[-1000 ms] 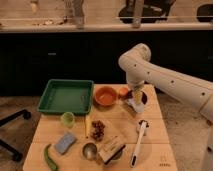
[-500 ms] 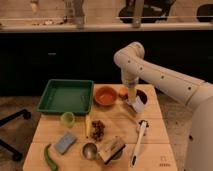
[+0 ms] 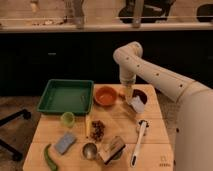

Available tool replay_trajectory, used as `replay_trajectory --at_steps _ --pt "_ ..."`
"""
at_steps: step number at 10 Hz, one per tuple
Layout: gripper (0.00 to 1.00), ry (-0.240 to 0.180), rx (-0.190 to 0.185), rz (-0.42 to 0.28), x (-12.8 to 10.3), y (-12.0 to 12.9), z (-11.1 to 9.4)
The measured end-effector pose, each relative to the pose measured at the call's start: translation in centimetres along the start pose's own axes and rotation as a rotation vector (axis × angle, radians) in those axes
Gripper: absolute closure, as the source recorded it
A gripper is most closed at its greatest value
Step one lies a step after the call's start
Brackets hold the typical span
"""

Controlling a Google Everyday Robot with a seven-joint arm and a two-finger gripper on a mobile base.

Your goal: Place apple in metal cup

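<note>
The apple [image 3: 121, 93] is a small orange-red fruit showing just right of the orange bowl [image 3: 105, 96], at the table's far edge. My gripper [image 3: 129, 95] hangs straight down from the white arm and sits higher than the apple, partly covering it. A dark brown bowl stands directly right of the gripper. A white object [image 3: 136, 104] leans at the bowl's front.
A green tray [image 3: 66, 96] fills the far left, with a light green cup [image 3: 67, 118] in front of it. Nearer lie a berry cluster [image 3: 96, 130], a blue sponge [image 3: 65, 142], a green vegetable [image 3: 50, 157], a metal ladle [image 3: 90, 150] and a white brush [image 3: 139, 142].
The arm has swung left and become more upright. The gripper has shifted a little left, from over the dark brown bowl toward the apple.
</note>
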Motion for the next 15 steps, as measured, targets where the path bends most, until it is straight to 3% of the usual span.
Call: replay_trajectory --at_steps 6,12,15 --pt "0.20 0.027 0.016 -0.023 -2.4 -1.0 0.2" --pt "0.20 0.025 0.012 -0.010 -2.1 -0.9 0.3" --pt "0.20 0.006 -0.023 0.049 -1.0 -2.0 3.5"
